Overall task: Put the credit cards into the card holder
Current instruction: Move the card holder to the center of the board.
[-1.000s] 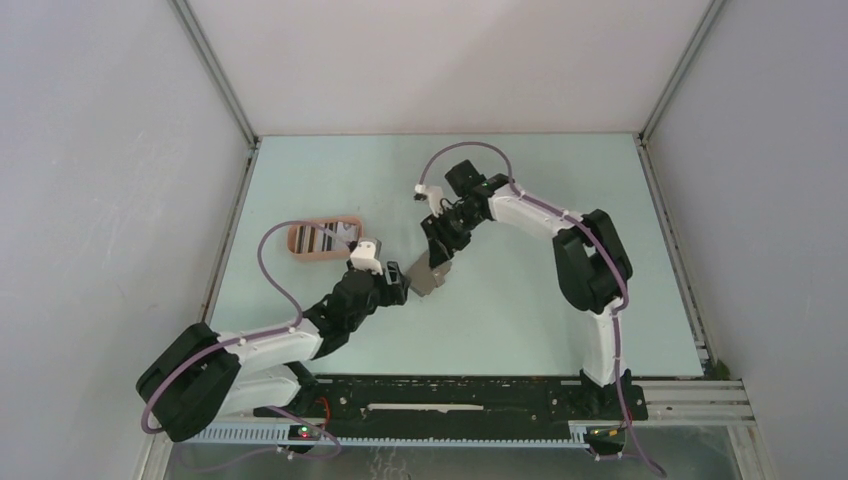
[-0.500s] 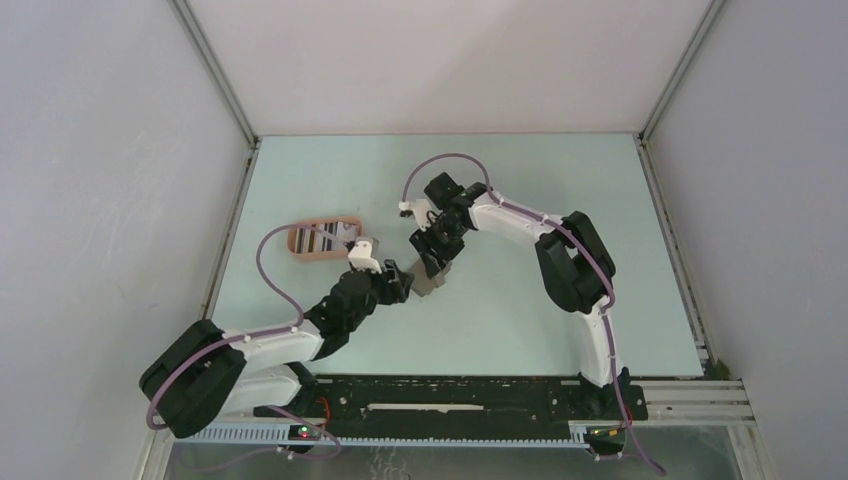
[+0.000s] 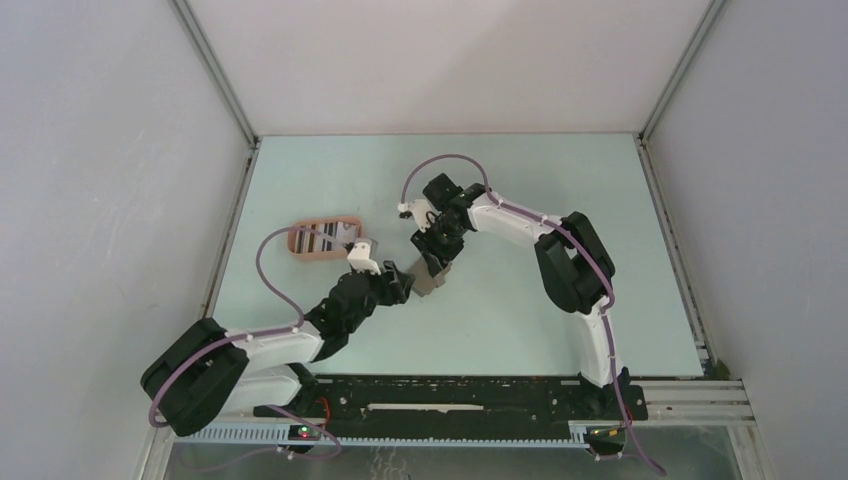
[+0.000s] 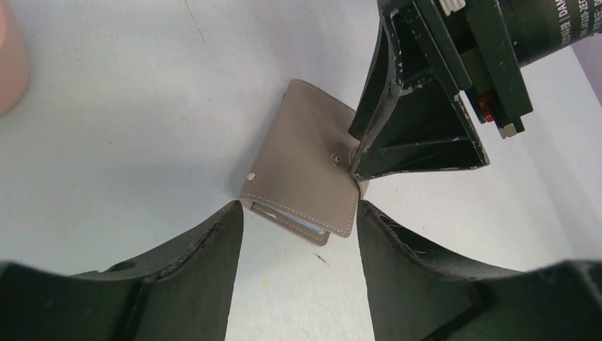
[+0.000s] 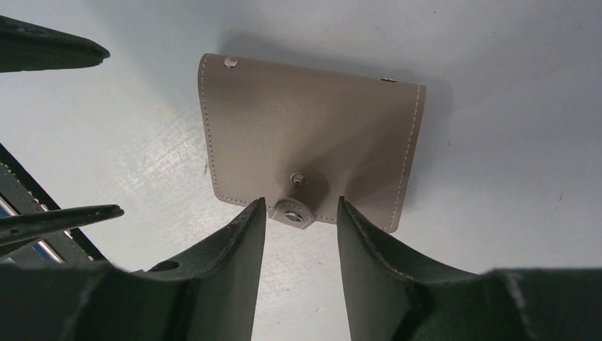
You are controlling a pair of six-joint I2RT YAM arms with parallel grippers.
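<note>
The pink card holder (image 3: 323,238) lies at the left with striped credit cards (image 3: 316,241) in it; its rim (image 4: 10,64) shows in the left wrist view. A closed taupe wallet (image 4: 302,167) lies at mid-table (image 3: 431,279), and a pale card edge (image 4: 294,221) shows in its near end. My left gripper (image 4: 298,212) is part open at the wallet's near end, not gripping it. My right gripper (image 5: 301,210) is open, its jaws either side of the wallet's snap tab (image 5: 292,214) with a small gap on both sides.
The two grippers (image 3: 400,281) (image 3: 437,262) face each other over the wallet, close together. In the right wrist view the left gripper's fingers (image 5: 53,44) reach in at the left. Side walls bound the pale table (image 3: 560,300).
The right arm has swung left and brought its gripper down to the wallet's tab, its jaws narrowing. The left jaws have drawn in a little.
</note>
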